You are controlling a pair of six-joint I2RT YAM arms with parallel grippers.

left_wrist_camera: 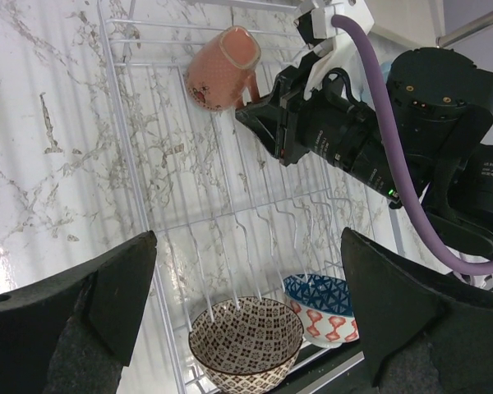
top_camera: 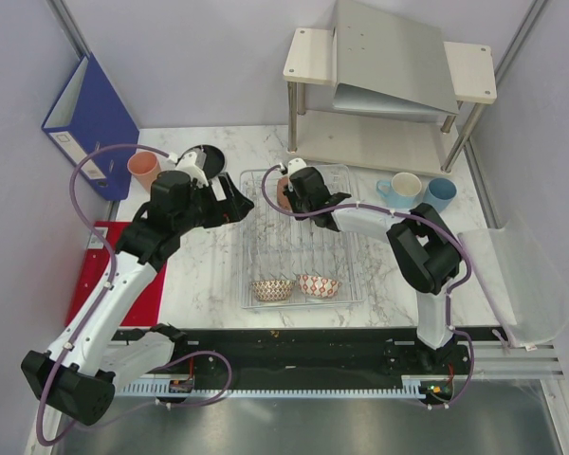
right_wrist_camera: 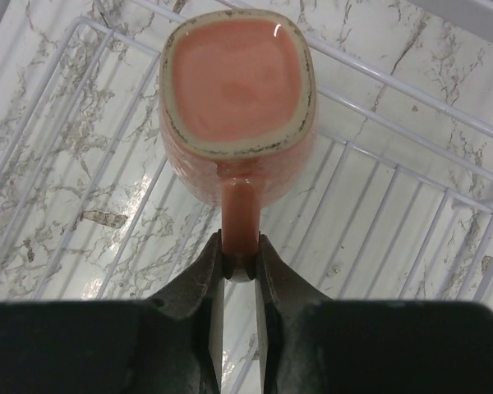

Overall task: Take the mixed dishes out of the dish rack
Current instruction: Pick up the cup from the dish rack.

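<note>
Two patterned bowls sit at the near end of the dish rack [top_camera: 303, 242], the brown-white bowl [top_camera: 273, 289] left of the red-white bowl [top_camera: 319, 285]. At the rack's far left corner we see the right gripper [right_wrist_camera: 240, 246] clenched on the handle of the salmon-pink mug [right_wrist_camera: 234, 90]. Our left gripper [left_wrist_camera: 248, 246] hangs released over the rack's left side. On the tabletop [top_camera: 199, 265], a salmon-pink cup [top_camera: 143, 169] stands far left and two light-blue cups [top_camera: 401, 190] stand right of the rack.

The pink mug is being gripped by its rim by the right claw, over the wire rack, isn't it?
Not by the rim: the right gripper is shut on the handle of the pink mug, over the wire rack. The right wrist view shows the handle pinched between the fingers.
</note>
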